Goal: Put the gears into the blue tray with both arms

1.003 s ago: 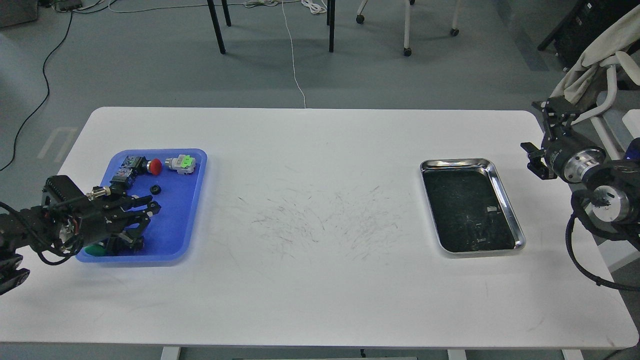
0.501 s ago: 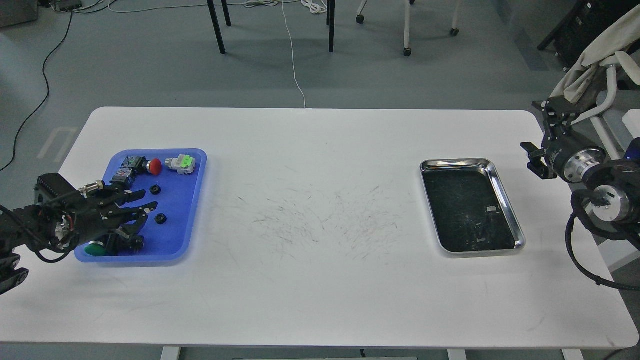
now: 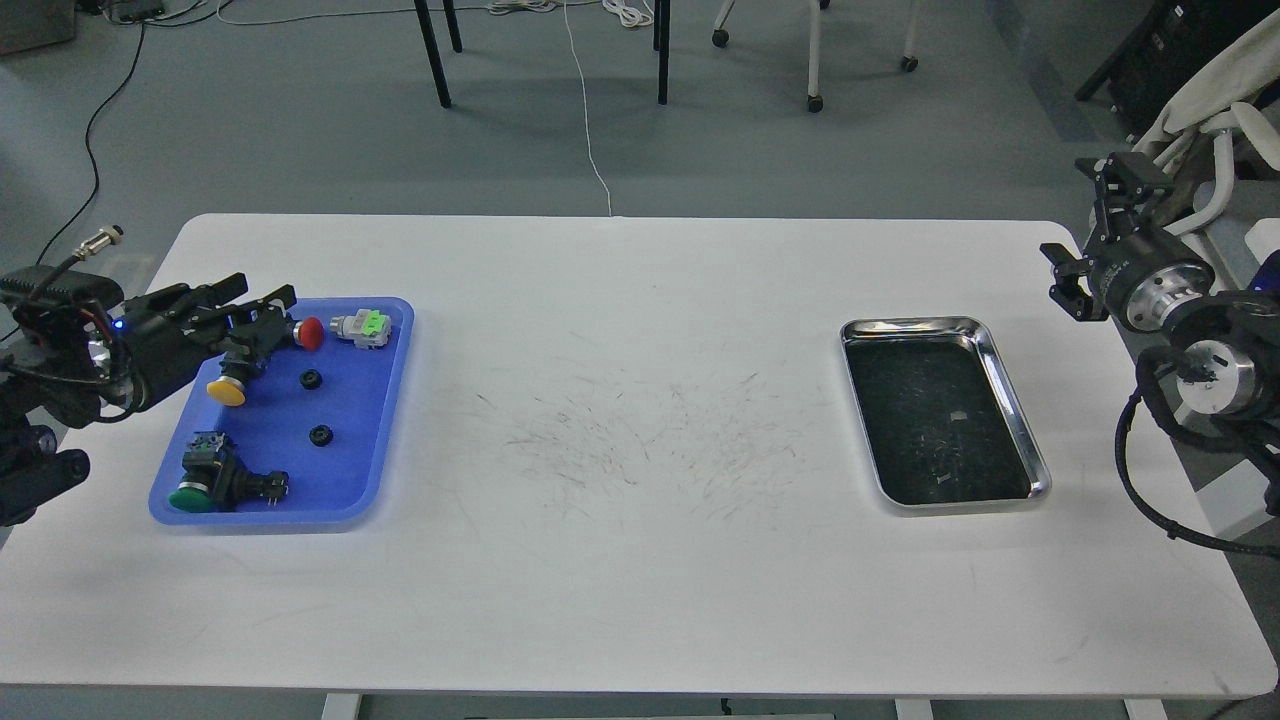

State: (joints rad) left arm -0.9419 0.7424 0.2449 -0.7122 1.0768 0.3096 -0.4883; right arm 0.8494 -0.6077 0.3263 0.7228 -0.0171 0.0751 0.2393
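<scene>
Both gears [image 3: 311,379] lie in the blue tray [image 3: 385,410]. The left end effector [image 3: 262,294], fingers parted and empty, could snag the red push-button [image 3: 310,334]; the right end effector is wide open.

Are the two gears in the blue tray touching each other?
Apart. The head view shows bare blue tray floor between the upper gear and the lower gear.
</scene>
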